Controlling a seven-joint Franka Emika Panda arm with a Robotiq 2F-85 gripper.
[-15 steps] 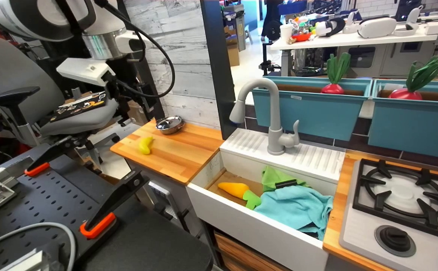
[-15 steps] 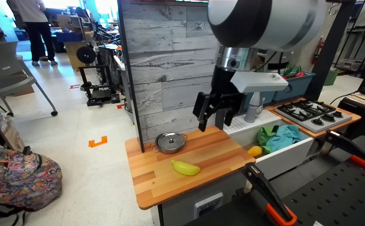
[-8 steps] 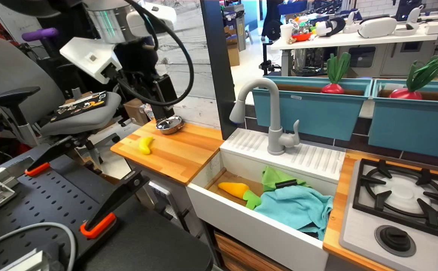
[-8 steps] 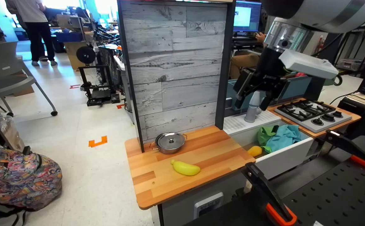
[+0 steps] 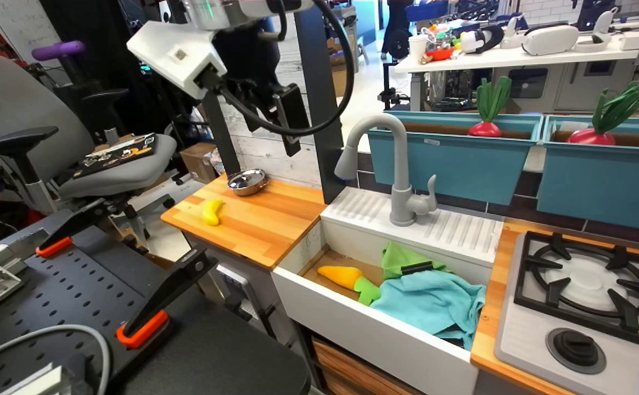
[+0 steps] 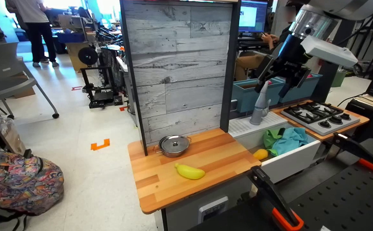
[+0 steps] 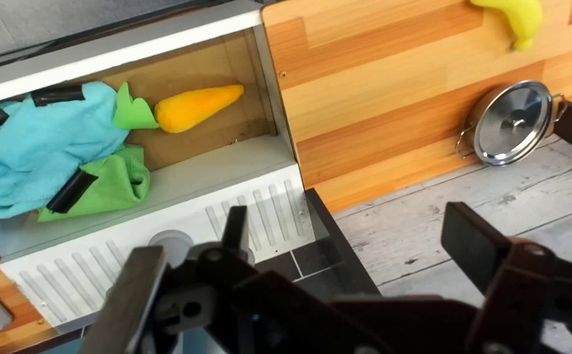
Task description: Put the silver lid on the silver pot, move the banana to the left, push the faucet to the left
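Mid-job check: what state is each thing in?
Claw: open, holding nothing
Pot: upright, covered
Lid: on the pot
Banana: lying on the wooden counter
Faucet: upright, lever raised, spout toward the banana's side
Carrot: lying in the sink
Blue cloth: crumpled in the sink
Green cloth: bunched there too
Stove: no flame showing

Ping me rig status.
Black two-fingered pincer open, empty. Round silver metal lid on squat silver metal pot. Arched grey gooseneck faucet untouched. Dark upright post may crowd the approach.

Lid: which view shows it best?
The wrist view: the lid is largest and most face-on there, its whole rim and centre knob in sight. Both exterior views also show it whole on the pot, but smaller and flatter.
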